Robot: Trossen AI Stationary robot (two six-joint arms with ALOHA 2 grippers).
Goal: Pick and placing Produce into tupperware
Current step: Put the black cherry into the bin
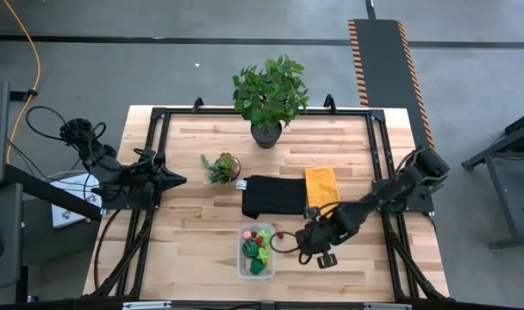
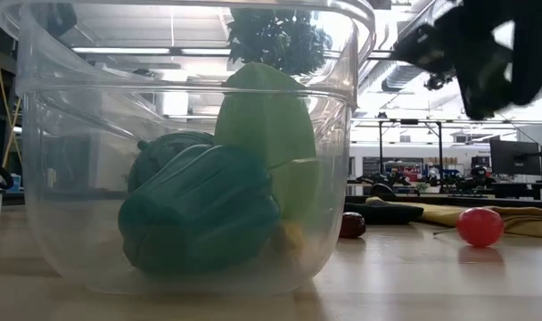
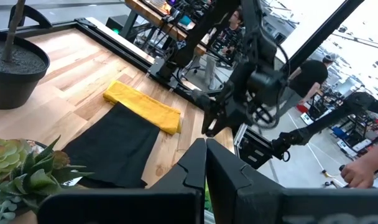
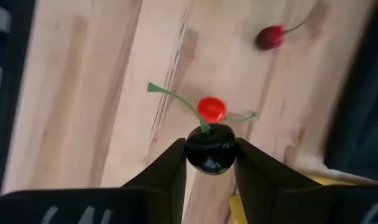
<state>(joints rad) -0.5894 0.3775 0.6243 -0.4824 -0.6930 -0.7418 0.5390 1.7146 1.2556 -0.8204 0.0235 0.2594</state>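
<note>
Right wrist: tool (image 4: 211,163) around dark fruit (image 4: 211,149)

There is one clear box (image 1: 256,251) with about eight toy foods (image 1: 258,250) inside; I cannot count them for sure. Two cloths lie on one table (image 1: 193,215), one black (image 1: 274,196) and one yellow (image 1: 321,187). There are two plants, one big (image 1: 270,93) and one small (image 1: 222,166). Two robot arms.
</note>
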